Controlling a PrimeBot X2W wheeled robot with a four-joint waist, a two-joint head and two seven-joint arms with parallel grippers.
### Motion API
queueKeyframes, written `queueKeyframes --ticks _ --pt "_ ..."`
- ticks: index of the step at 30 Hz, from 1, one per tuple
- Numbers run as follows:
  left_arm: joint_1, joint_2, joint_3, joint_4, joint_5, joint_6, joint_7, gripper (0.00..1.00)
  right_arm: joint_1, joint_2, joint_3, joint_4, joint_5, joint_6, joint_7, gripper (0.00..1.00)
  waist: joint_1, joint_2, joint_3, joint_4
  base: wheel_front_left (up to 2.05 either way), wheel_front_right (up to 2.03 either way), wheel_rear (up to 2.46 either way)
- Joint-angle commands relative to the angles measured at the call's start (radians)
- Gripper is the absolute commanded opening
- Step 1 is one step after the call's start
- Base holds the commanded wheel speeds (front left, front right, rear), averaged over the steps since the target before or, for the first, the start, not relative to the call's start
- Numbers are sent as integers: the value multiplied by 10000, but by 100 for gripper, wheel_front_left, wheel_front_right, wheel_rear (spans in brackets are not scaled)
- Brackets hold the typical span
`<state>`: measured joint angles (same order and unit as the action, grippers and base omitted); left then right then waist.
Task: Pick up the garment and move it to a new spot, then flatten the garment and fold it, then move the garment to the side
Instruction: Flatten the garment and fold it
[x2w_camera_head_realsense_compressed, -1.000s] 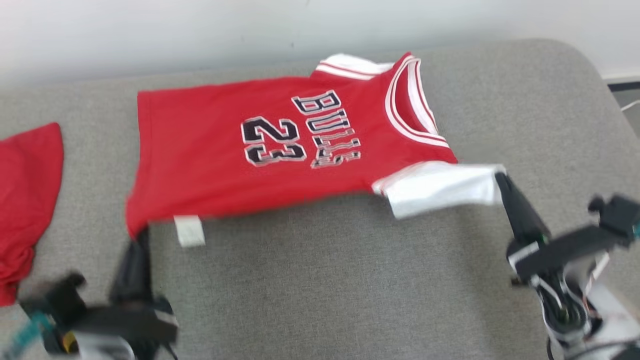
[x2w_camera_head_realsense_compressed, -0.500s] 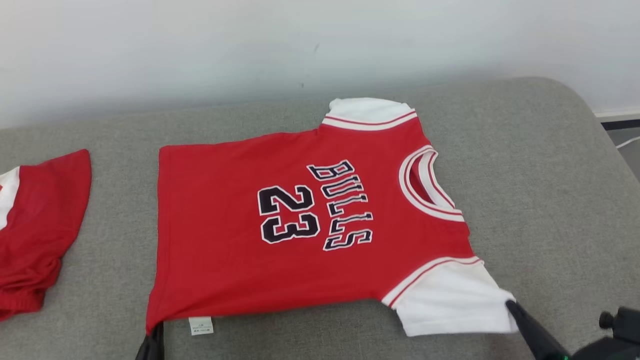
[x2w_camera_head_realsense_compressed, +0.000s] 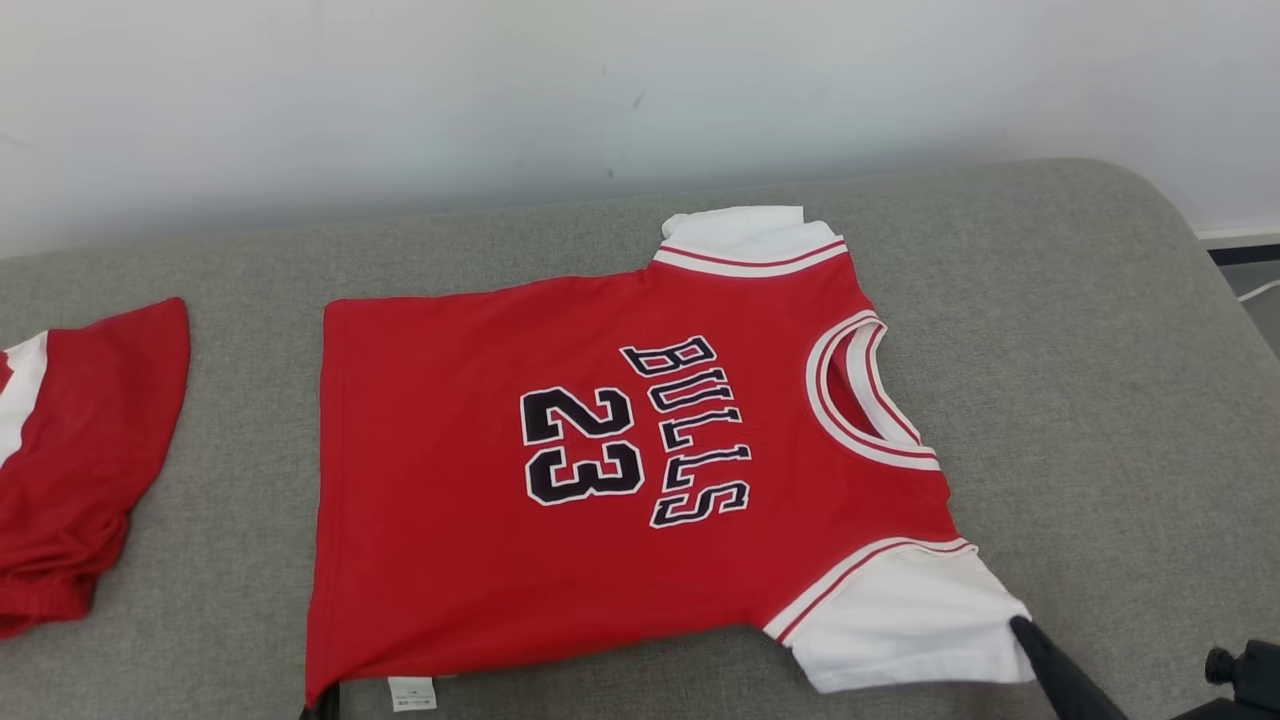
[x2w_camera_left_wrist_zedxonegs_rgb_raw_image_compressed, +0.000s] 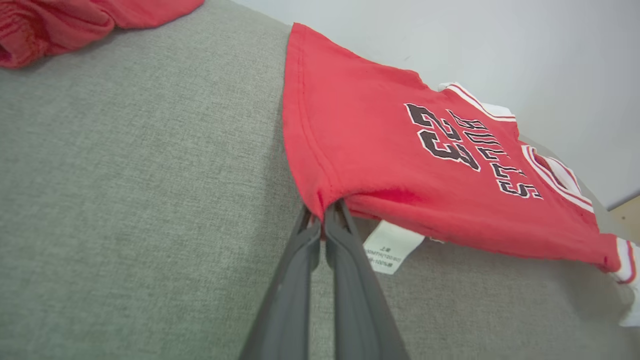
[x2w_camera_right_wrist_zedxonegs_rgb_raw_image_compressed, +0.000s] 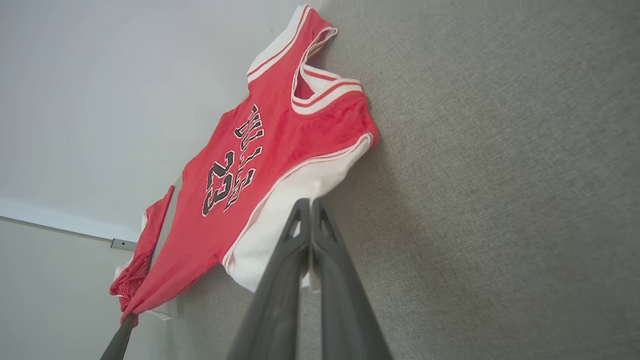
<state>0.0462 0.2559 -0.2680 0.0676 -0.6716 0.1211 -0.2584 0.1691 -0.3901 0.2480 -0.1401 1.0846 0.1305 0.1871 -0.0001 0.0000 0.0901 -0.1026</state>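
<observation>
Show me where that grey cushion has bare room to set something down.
Widest: the grey fabric cushion beyond the collar of the red BULLS 23 jersey. A narrower strip between its hem and the crumpled red garment at left. Crowded: the near edge, where left gripper and right gripper pinch the jersey.

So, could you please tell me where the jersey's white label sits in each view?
Head view: label at the bottom edge, left of centre, under the jersey hem.
Left wrist view: label just right of centre, below the hem.
Right wrist view: label small, at the lower left.
Shared landmark: the 23 on the chest.
</observation>
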Motion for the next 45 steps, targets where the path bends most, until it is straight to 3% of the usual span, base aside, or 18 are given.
queueKeyframes --ticks 1,9,18,26,41,42,43,44,45 --pt "-225 231 -80 82 331 59 52 0 -138 282 -275 -148 -217 4 139 0 1 0 22 21 0 0 0" --pt "-1113 529 -313 116 668 -20 502 0 -1021 1599 -1250 -326 -746 4 1038 0 1 0 207 15 0 0 0" --pt "-2372 696 -447 445 796 -169 1042 0 -2709 2252 -1742 494 -1394 4 1547 0 1 0 636 -68 0 0 0" --pt "-3419 794 -406 1137 790 -283 1204 0 -4668 2520 -1624 2228 -1784 4 1454 0 1 0 1106 -180 0 0 0" --pt "-4734 765 -650 2503 950 -471 1300 0 -7247 2229 -707 5617 -2109 4 113 0 1 0 1619 -18 0 0 0" --pt "-4795 760 -641 2555 983 -441 1225 50 -7326 2206 -616 5714 -2084 4 5 20 1 0 1620 -18 0 0 0" --pt "-4836 742 -635 2602 1004 -426 1149 100 -7392 2170 -496 5777 -2051 4 -122 47 1 0 1615 -19 0 0 0" --pt "-4847 697 -621 2642 978 -430 1079 100 -7425 2137 -393 5862 -1998 4 -231 100 1 0 1605 -19 0 0 0" --pt "-4842 681 -625 2698 963 -433 1031 100 -7436 2099 -304 5945 -1955 4 -336 100 1 0 1589 -18 0 0 0"
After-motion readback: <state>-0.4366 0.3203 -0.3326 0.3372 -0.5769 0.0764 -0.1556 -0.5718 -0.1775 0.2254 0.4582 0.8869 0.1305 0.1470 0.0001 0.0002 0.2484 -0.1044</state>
